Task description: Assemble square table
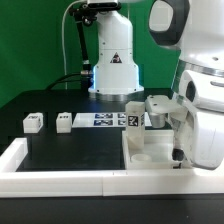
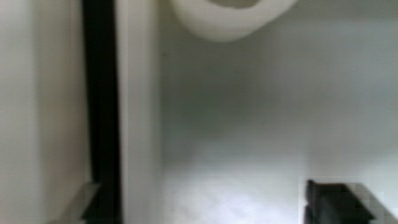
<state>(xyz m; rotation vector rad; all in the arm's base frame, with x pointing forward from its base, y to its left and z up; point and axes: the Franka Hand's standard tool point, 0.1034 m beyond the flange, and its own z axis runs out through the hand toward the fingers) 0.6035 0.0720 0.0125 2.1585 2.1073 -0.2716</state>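
Observation:
The square table's white slab (image 1: 141, 150) lies on the dark mat at the exterior view's right, by the front wall. Two small white legs (image 1: 33, 122) (image 1: 64, 121) sit apart on the mat at the left. Another white block, probably a leg (image 1: 157, 108), stands at the slab's far edge. My gripper (image 1: 179, 150) hangs low over the slab's right side. In the wrist view the gripper (image 2: 217, 205) is open, its dark fingertips (image 2: 349, 202) wide apart over the slab's white surface (image 2: 231, 120), with nothing between them. A rounded white shape (image 2: 228, 18) shows beyond.
The marker board (image 1: 103, 120) lies flat between the loose legs and the slab. A long white border wall (image 1: 60, 177) runs along the front and the left side. The arm's white base (image 1: 113, 60) stands at the back. A black strip (image 2: 98, 90) runs beside the slab.

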